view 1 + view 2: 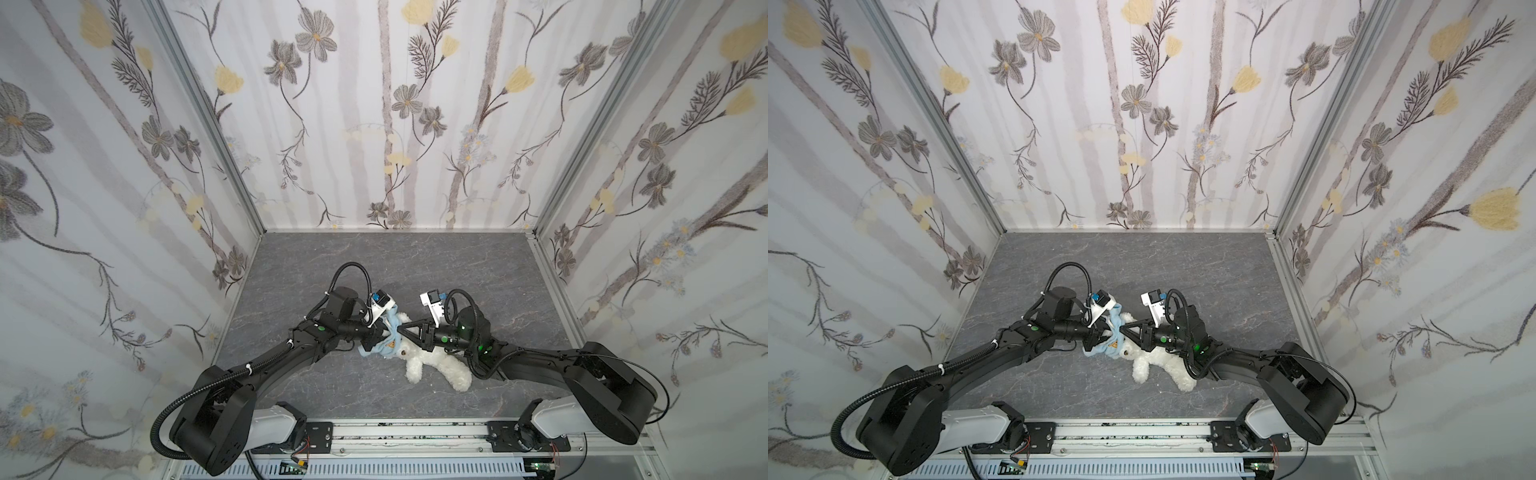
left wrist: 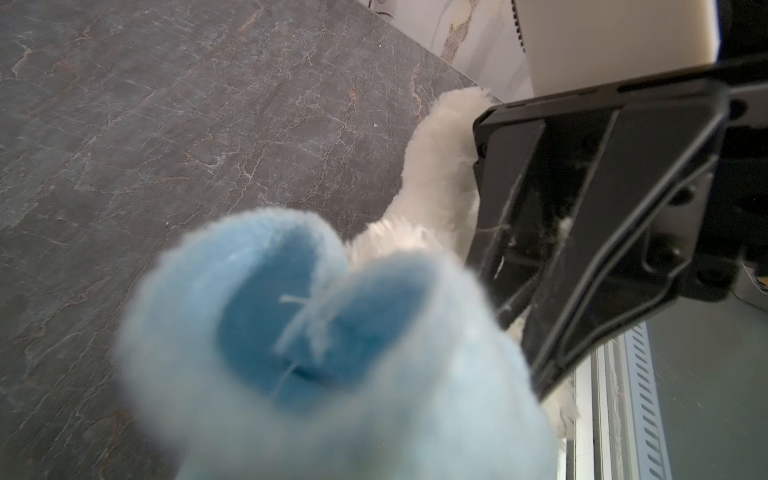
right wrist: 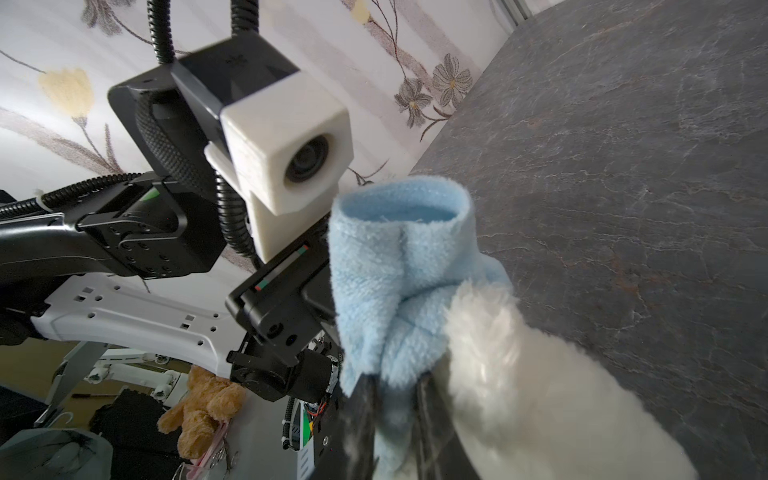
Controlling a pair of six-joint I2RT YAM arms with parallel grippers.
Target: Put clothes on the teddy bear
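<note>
Pinching a fold of the pale blue hoodie, the right gripper has its jaws drawn together on the cloth, with white fur pressed against one side. Facing it from the other side, the left gripper is buried in the same garment and closed on it, so the hoodie hangs bunched between the two. Its orange patch faces up.

The teddy bear lies on its back just below and beside both grippers. Its head is tucked against the hoodie's lower edge and one paw reaches up behind the cloth. Its long axis runs from that head slantwise toward the near right, where the two legs splay. The right arm passes over the bear's body, so that arm is nearer the trunk, while the left one meets only the head end. Judging from this, the cloth has to travel from the head down along that slant.

The bench is grey and stone-patterned. Flowered walls close three sides, and a metal rail runs along the near edge.
</note>
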